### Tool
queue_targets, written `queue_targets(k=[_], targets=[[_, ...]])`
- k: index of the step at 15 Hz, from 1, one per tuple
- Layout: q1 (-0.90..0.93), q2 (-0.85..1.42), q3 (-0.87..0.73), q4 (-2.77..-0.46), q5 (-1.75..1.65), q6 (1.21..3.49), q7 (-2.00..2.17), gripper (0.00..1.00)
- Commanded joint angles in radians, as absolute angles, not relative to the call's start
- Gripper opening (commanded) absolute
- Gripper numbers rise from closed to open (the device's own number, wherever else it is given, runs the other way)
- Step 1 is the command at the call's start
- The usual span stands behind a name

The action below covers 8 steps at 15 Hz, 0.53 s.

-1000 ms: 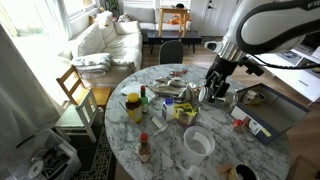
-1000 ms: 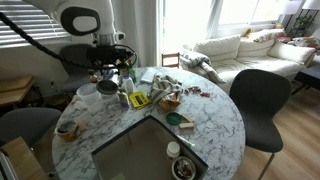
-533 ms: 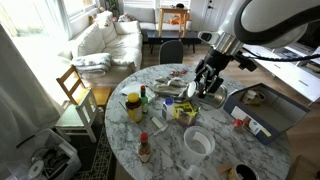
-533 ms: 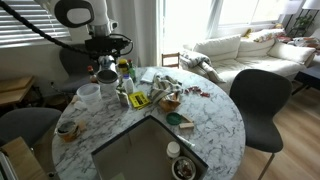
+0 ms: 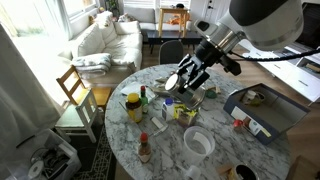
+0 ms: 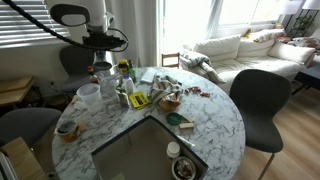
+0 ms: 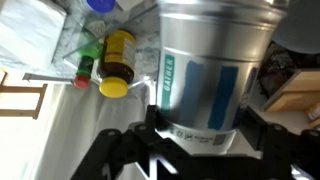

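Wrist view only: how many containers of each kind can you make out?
metal can, held in the gripper: 1
yellow-capped jar: 1
red-capped bottle: 1
blue-capped container, mostly cut off: 1
Total: 4

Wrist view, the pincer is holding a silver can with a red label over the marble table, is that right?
Not quite: the label is blue, not red. The wrist view shows the pincer holding a silver can with a blue label over the marble table.
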<state>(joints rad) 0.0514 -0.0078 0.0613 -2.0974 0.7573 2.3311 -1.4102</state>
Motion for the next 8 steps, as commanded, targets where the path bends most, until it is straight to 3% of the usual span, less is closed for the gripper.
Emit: queue_targets(k=[1, 4, 5, 8], targets=[[0.074, 0.055, 0.077, -2.042, 1.012, 2.344, -1.630, 0.56], [0.080, 0.120, 0.102, -1.994, 1.229, 2.334, -1.854, 0.56], [0.078, 0.063, 0.092, -2.037, 1.122, 2.330, -1.728, 0.81], [0.081, 0.111, 0.100, -2.006, 1.196, 2.330, -1.815, 0.81]])
